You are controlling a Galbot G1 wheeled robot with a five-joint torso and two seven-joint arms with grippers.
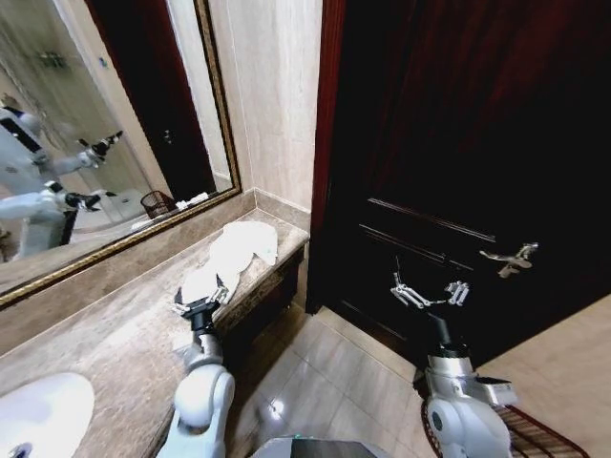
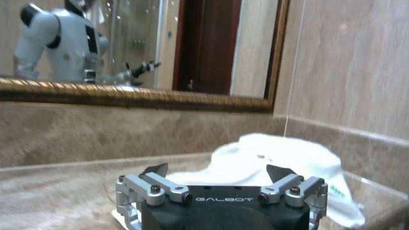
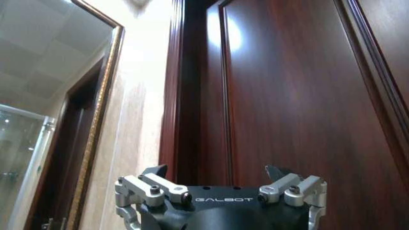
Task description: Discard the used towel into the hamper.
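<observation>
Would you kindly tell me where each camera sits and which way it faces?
Head view: looks down over the counter, towel, door; both arms show, left gripper, right gripper.
Left wrist view: low over the counter, facing towel and mirror.
Right wrist view: tilted up at the door.
Shared: towel, door, mirror.

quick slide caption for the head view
Left gripper open over the marble counter just short of the white towel; right gripper open before the dark door.

White towel (image 1: pixel 244 247) on veined beige marble counter (image 1: pixel 115 334); dark reddish-brown door (image 1: pixel 458 162); gold-framed mirror (image 1: pixel 95 124).
</observation>
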